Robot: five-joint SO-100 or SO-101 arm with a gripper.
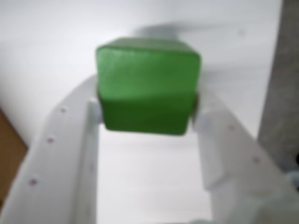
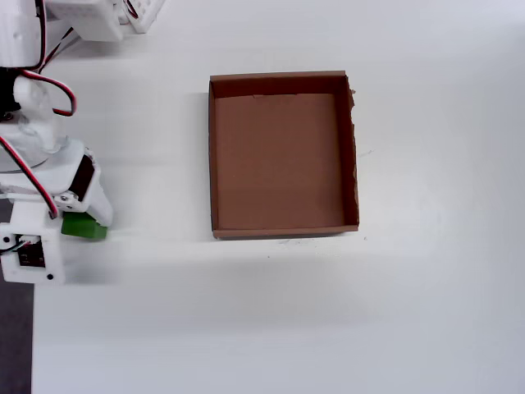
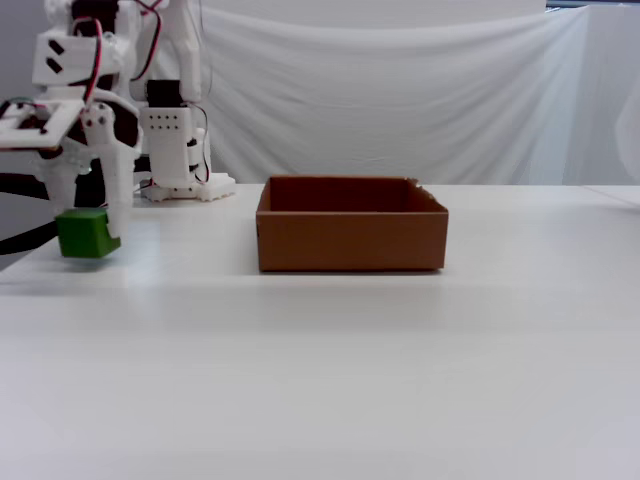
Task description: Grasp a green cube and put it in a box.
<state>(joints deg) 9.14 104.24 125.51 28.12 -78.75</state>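
Pincer (image 1: 147, 109) is clamping the green cube (image 1: 147, 86) between its two fingers, closed only to the cube's width; the wrist view is blurred but contact is showing on both sides. White worktop (image 3: 400, 350) is carrying everything. The box (image 2: 283, 156) is sitting empty at upper centre of the overhead view. The cube (image 2: 82, 226) is hanging at the left edge, well apart from the box, and looks lifted clear in the fixed view (image 3: 85, 233). Step judged: carrying. Next move calls for swinging rightward over the near wall, then releasing inside.
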